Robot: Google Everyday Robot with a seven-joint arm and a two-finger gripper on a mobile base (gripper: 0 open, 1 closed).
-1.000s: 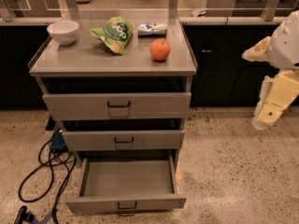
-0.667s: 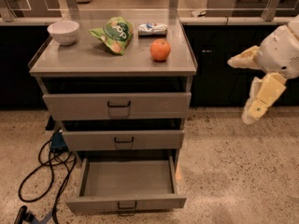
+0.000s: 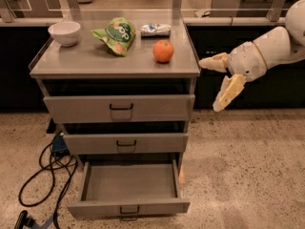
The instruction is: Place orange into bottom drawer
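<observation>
1. Black cables (image 3: 42, 178) loop over the speckled floor at the far left, beside a small blue box (image 3: 59, 145) at the foot of the cabinet.
2. A white bowl (image 3: 64, 32) stands on the back left corner of the grey cabinet top (image 3: 86, 63).
3. A green snack bag (image 3: 116, 35) lies to the right of the bowl, tilted, its orange print facing up.
4. Below the top, the upper drawer (image 3: 119, 108) and the middle drawer (image 3: 126, 142) each stand slightly out.
5. The bottom drawer (image 3: 128, 207) is pulled far out towards the camera, its grey inside in plain view.
6. A small silvery packet (image 3: 156, 29) lies at the back of the top, right of the bag.
7. The orange (image 3: 163, 51) sits on the cabinet top near its right front corner, apart from the packet and the bag.
8. The gripper (image 3: 209, 85) hangs in the air just right of the cabinet's right edge, at about the height of the top. Its two pale fingers (image 3: 229, 90) are spread wide and grasp nothing. The white arm (image 3: 276, 46) runs off to the upper right.
</observation>
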